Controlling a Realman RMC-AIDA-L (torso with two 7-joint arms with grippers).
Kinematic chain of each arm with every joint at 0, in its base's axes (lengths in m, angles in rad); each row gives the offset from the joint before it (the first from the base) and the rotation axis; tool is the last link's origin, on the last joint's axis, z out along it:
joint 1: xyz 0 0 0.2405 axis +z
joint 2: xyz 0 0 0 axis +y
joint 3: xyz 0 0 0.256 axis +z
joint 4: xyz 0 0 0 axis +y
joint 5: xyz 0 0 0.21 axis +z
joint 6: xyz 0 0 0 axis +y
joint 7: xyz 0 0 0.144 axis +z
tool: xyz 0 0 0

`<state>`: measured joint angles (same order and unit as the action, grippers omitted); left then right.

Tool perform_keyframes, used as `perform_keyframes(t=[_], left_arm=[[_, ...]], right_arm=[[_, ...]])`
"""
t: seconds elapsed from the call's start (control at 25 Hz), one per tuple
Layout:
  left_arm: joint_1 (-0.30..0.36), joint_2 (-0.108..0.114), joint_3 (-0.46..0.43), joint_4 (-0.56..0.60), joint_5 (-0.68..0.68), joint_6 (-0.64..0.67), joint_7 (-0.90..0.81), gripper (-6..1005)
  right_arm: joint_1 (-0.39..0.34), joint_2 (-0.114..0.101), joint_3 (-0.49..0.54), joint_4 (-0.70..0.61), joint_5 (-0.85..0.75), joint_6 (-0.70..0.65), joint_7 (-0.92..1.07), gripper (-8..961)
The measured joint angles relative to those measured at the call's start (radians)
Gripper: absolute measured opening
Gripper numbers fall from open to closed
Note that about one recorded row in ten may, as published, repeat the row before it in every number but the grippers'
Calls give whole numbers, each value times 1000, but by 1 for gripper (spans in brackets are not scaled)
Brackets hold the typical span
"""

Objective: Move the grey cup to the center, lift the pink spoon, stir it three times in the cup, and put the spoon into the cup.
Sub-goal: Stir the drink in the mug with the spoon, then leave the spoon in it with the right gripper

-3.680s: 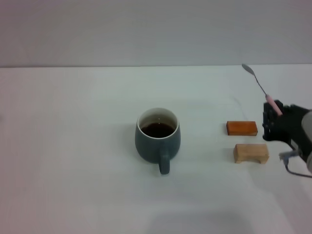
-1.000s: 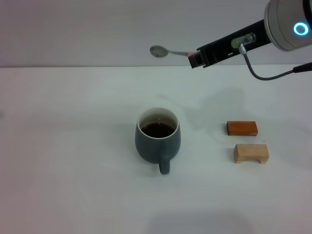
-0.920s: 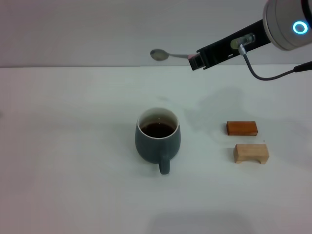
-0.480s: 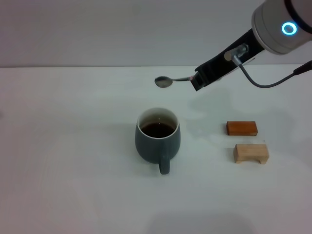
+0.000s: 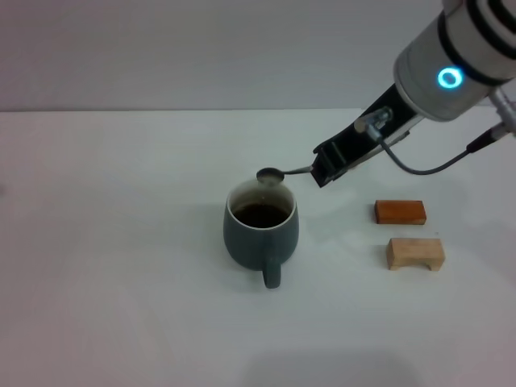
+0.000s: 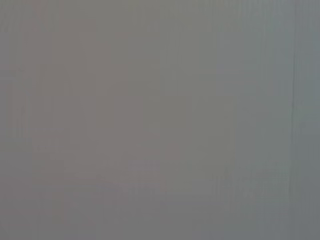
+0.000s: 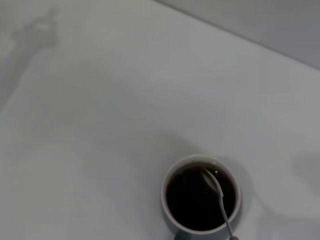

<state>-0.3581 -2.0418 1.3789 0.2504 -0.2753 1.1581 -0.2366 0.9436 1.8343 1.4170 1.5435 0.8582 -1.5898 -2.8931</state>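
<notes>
The grey cup (image 5: 260,229) stands in the middle of the white table, handle toward me, with dark liquid inside. My right gripper (image 5: 324,171) is shut on the pink spoon (image 5: 284,172), whose handle is hidden in the fingers. Only the metal stem and bowl show. The spoon's bowl hovers just above the cup's far rim. In the right wrist view the spoon (image 7: 218,196) hangs over the dark liquid in the cup (image 7: 200,200). My left gripper is out of view; the left wrist view shows only blank grey.
An orange-brown wooden block (image 5: 399,212) and a tan wooden block (image 5: 414,253) lie to the right of the cup, below my right arm. The table's back edge meets a grey wall.
My right gripper has come toward the cup with the spoon, bringing the spoon's bowl to just over the cup's rim. The cup has not moved.
</notes>
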Motion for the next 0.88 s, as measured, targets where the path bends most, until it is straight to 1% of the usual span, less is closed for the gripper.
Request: perform_keyframes(t=[0.12, 0.36, 0.6, 0.64, 0.8, 0.84, 0.88], left_arm=[[4, 0, 0, -2, 0, 0, 0, 47], [13, -1, 5, 1, 5, 10, -5, 47], [16, -4, 9, 3, 5, 19, -8, 47], [16, -4, 9, 3, 5, 19, -8, 47], [16, -5, 6, 4, 5, 21, -3, 46], [16, -5, 6, 4, 5, 21, -3, 46], [16, -5, 6, 4, 5, 21, -3, 46]], right_arm=[[4, 11, -2, -40, -2, 15, 0, 121], [20, 20, -12, -102, -4, 38, 0, 121], [36, 25, -26, -167, -5, 78, 0, 121], [48, 31, -26, -195, -5, 84, 0, 121], [62, 39, -27, -232, -5, 90, 0, 121], [69, 45, -28, -252, -5, 95, 0, 121], [69, 45, -28, -252, -5, 95, 0, 121]])
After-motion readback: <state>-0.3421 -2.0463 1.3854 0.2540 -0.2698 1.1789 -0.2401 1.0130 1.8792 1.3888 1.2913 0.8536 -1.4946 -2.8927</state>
